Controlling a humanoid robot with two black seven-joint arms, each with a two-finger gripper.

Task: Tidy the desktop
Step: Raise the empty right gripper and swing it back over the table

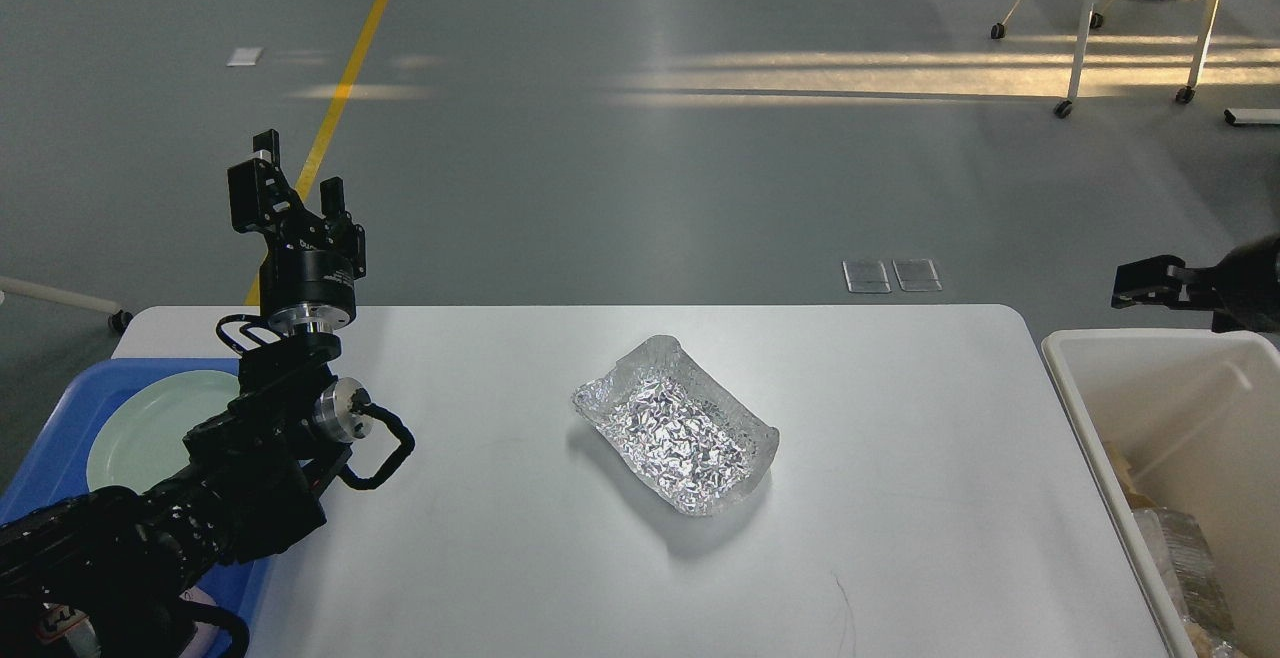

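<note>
The white desk (900,498) fills the near half of the view, with a crinkled foil tray (678,438) lying near its middle. The left gripper (290,186) is raised over the desk's far left corner, jaws apart and empty. The right gripper (1140,283) is above the off-white bin (1100,408) at the right edge; whether its jaws are apart, I cannot tell. A pale green plate (140,428) sits in the blue tray (60,438) at the left.

The left arm rises from the lower left edge, bends at the wrist and points its left hand (290,193) roughly level, the two fingers (252,181) spread apart with nothing between them. The right hand (1140,285) reaches in from the right edge, pointing steeply down, seen small and dark, its fingers impossible to separate.
</note>
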